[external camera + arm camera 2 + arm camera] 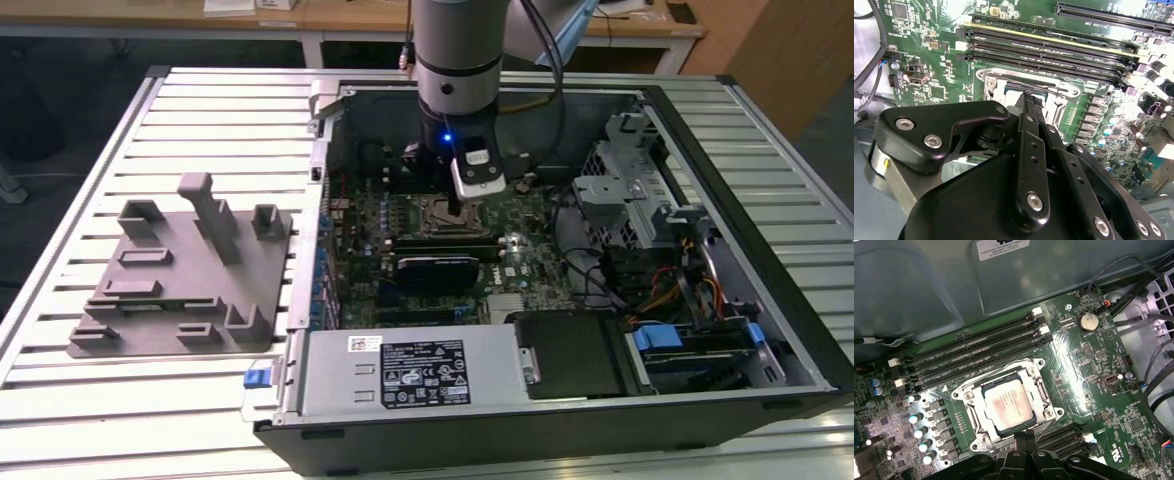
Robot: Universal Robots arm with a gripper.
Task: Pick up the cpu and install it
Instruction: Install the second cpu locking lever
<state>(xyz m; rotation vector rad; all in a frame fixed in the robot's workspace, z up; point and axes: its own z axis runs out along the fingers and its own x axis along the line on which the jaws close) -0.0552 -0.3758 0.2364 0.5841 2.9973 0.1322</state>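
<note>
gripper (1024, 436) fingertips pressed together, holding nothing, partly hiding socket frame (1041, 390), cpu (1008, 405) seated within, memory slots (969, 352) beside

The small, flat, square cpu with a pale silver metal top and thin darker rim (1008, 405) lies level and face up, seated inside the square metal-framed socket on the green motherboard. In the first wrist view its top shows a faint pinkish sheen and fine print. It sits just beside the rows of long black memory slots.
</note>
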